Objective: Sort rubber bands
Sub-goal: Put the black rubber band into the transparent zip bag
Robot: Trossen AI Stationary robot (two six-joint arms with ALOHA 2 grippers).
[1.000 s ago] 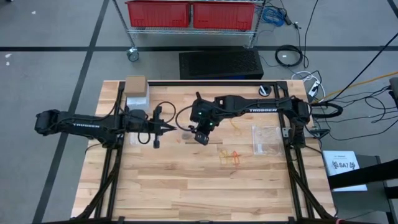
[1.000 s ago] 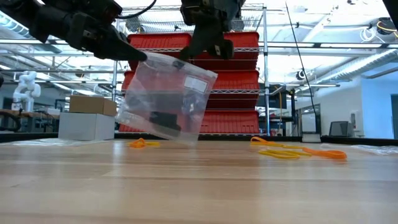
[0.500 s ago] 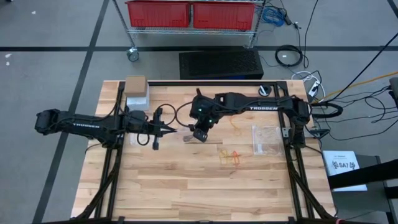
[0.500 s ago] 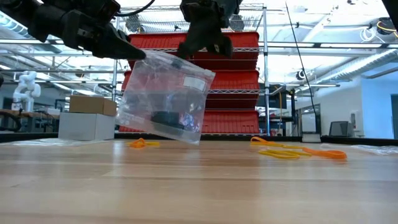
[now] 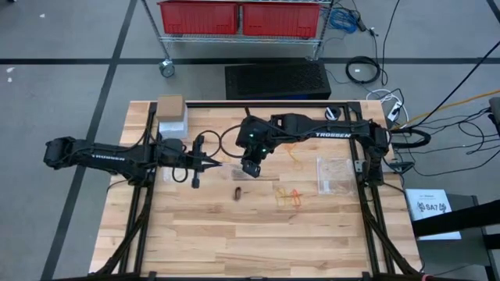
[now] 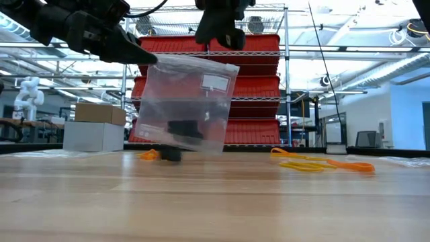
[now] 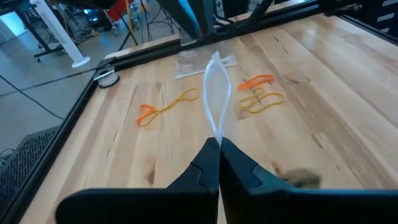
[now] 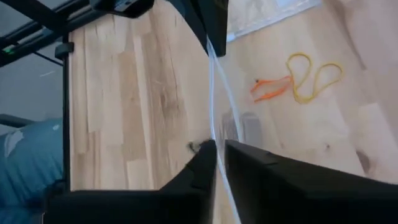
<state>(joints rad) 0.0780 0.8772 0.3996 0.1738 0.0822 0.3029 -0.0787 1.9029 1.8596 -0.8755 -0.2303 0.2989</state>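
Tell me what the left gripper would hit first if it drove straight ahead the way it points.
Likely the right gripper: the left gripper, shut on the clear bag, points across at it, with the bag hanging below them.

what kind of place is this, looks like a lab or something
Likely a robotics lab or workshop: a wire shelving rack holding red bins, loose cables on the grey floor, and another white robot in the background.
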